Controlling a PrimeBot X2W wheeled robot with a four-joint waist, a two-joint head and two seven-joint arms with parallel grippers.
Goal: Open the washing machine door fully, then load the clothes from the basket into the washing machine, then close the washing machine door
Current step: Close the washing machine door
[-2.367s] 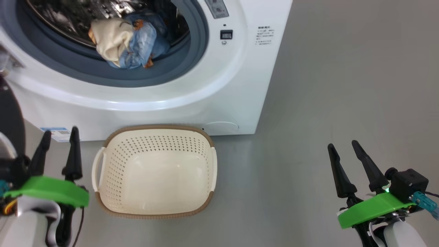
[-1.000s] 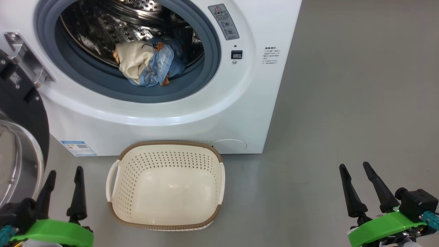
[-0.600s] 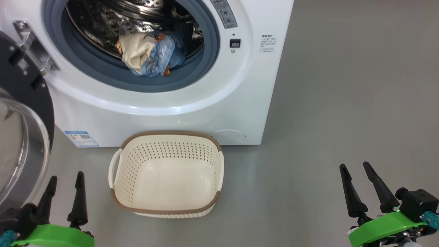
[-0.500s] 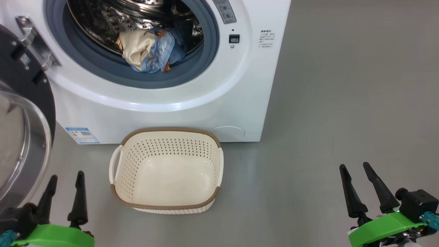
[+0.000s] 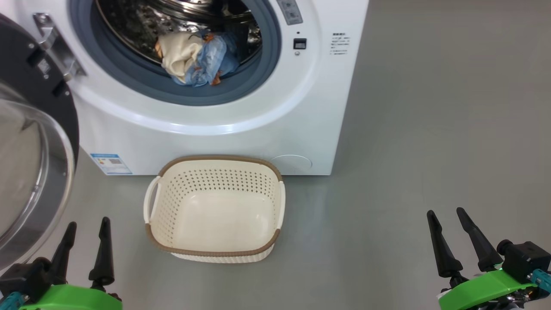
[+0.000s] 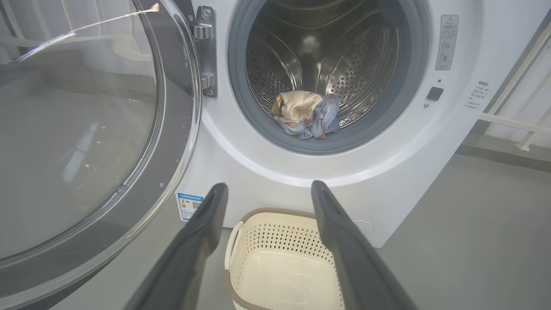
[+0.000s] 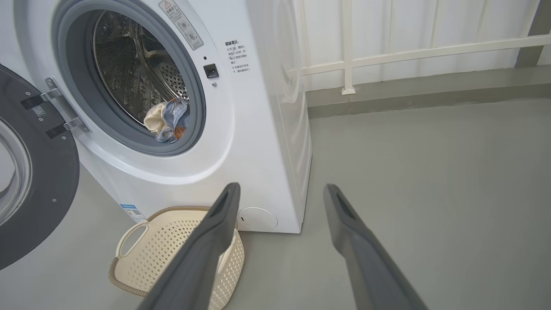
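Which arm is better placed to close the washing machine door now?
Left, probably: the washing machine door hangs open beside the open left jaws, far from the right jaws.

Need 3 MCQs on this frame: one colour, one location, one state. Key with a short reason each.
1. The rim of the basket is:
A. brown
B. blue
C. black

2. The clothes lie:
A. in the basket
B. on the floor
C. inside the washing machine

3. The washing machine door is:
A. shut
B. swung open
C. half shut over the opening

Key:
1 A: a brown woven-look band runs around its top.
2 C: the blue and cream bundle sits at the front of the drum, and the basket is empty.
3 B: it stands out to the left, with the opening uncovered.
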